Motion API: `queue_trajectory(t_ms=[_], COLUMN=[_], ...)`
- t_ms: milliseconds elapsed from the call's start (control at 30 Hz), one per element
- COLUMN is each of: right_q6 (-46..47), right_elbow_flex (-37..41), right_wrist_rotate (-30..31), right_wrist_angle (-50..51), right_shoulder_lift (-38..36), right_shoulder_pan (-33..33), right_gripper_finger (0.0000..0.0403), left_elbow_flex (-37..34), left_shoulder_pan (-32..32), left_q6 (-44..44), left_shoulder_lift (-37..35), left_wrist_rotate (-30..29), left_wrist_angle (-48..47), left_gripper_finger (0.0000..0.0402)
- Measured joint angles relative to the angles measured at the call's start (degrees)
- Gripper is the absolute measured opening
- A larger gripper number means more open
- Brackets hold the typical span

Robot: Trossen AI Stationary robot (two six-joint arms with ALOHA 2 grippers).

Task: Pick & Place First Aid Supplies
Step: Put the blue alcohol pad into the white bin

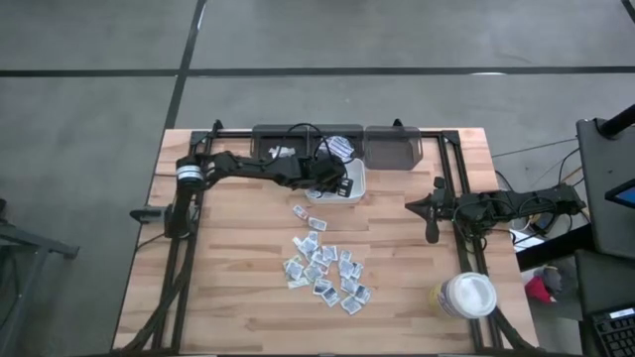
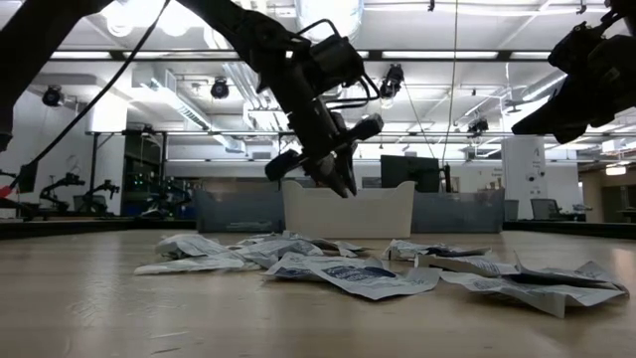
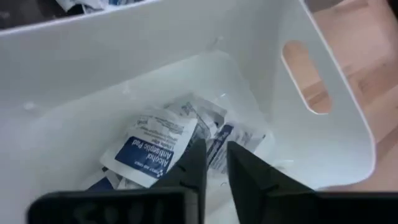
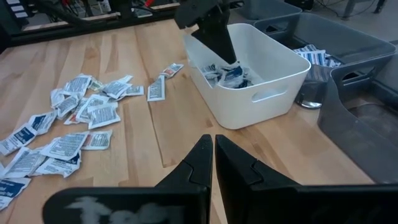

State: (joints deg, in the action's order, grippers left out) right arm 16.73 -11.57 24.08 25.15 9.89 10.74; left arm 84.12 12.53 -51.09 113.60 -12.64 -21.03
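While over the bin: left gripper point(image 3: 214, 163) barely parted, holding nothing.
Done: few sachets point(image 3: 163, 145) in white bin point(image 1: 349, 184).
Left: heap of sachets point(image 1: 325, 268) on table point(image 1: 228, 288).
Right gripper point(image 4: 213, 155): closed, idle.

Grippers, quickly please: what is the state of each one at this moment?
Left gripper: over the white bin, jaws slightly apart, holding nothing visible.
Right gripper: shut, empty, waiting above the table.
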Motion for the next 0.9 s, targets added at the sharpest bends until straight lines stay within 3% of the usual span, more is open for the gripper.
queue_trajectory(t_ms=[133, 233, 367, 567, 900], right_q6=[-0.1, -0.2, -0.2, -0.2, -0.2], right_elbow_flex=[0.0, 0.0, 0.0, 0.0, 0.0], right_wrist_rotate=[0.0, 0.0, 0.0, 0.0, 0.0], right_wrist_angle=[0.0, 0.0, 0.0, 0.0, 0.0], right_shoulder_lift=[0.0, 0.0, 0.0, 0.0, 0.0], right_shoulder_pan=[0.0, 0.0, 0.0, 0.0, 0.0], right_gripper_finger=[0.0018, 0.0018, 0.0018, 0.0018, 0.0018], left_elbow_flex=[0.0, 0.7, 2.3, 2.0, 0.1], left_shoulder_pan=[0.0, 0.1, -1.2, -8.4, -22.3], left_q6=[-0.3, 1.2, 7.5, 8.5, -7.2], left_shoulder_lift=[0.0, -1.1, -4.4, -8.0, -8.7], left_wrist_rotate=[0.2, 4.9, 11.2, 12.6, 7.6], left_wrist_angle=[-0.1, -0.4, -0.2, -5.9, -21.5], left_gripper_finger=[0.0099, 0.012, 0.0126, 0.0124, 0.0124])
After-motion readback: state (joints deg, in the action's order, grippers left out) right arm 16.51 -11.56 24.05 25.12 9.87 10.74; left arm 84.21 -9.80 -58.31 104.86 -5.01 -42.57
